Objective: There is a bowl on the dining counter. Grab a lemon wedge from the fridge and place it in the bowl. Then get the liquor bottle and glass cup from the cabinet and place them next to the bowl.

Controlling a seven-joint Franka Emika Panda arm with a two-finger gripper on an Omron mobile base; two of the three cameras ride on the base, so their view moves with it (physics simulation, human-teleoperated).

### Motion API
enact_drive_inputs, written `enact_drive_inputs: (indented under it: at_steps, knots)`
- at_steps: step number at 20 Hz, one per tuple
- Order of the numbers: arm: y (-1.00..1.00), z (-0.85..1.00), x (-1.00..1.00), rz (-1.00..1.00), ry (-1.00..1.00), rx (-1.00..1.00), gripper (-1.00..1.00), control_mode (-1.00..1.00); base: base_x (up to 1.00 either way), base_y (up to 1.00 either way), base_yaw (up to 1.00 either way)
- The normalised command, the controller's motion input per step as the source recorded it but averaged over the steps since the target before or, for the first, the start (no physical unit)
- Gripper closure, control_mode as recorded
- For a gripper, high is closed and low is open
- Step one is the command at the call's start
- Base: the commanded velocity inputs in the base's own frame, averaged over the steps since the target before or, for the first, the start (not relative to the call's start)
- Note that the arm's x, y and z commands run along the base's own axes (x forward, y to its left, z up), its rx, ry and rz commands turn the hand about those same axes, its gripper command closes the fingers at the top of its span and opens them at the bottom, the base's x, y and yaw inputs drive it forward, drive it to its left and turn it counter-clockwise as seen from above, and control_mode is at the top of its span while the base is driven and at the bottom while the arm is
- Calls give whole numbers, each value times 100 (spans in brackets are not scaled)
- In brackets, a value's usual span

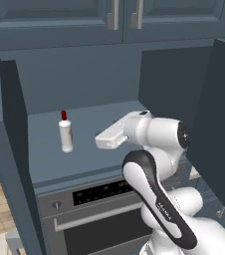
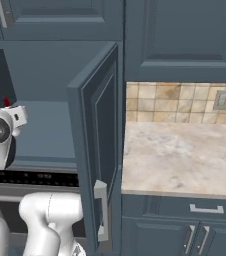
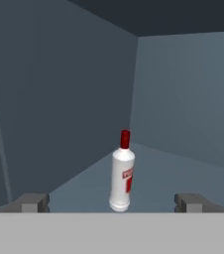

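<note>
A white liquor bottle (image 1: 65,133) with a red cap and red label stands upright on the shelf inside the open cabinet (image 1: 84,84). In the hand view the bottle (image 3: 122,173) is straight ahead, a short way beyond my fingertips (image 3: 32,202). My gripper (image 3: 113,204) is open with nothing between its fingers. From the left base view the hand (image 1: 110,136) reaches in towards the bottle from its right, apart from it. In the right base view only the bottle's red cap (image 2: 6,102) peeks above the hand. The bowl, lemon wedge and glass cup are out of view.
The cabinet's doors stand swung open on both sides (image 1: 223,124) (image 1: 15,149); one door (image 2: 99,145) juts out with its handle low. An oven (image 1: 94,206) sits below the shelf. A marble counter (image 2: 180,160) with a tiled wall lies to the right.
</note>
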Motion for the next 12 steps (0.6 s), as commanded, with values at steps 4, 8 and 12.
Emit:
enact_drive_inputs:
  at_steps: [4, 8, 12]
  knots:
    - [0, -7, 26, 0, -3, 1, -100, -100, 0, 0, 0]
    - [0, -1, 17, 0, 0, 2, -100, -100, 0, 0, 0]
    - [0, 0, 19, 0, 0, 0, -100, -100, 0, 0, 0]
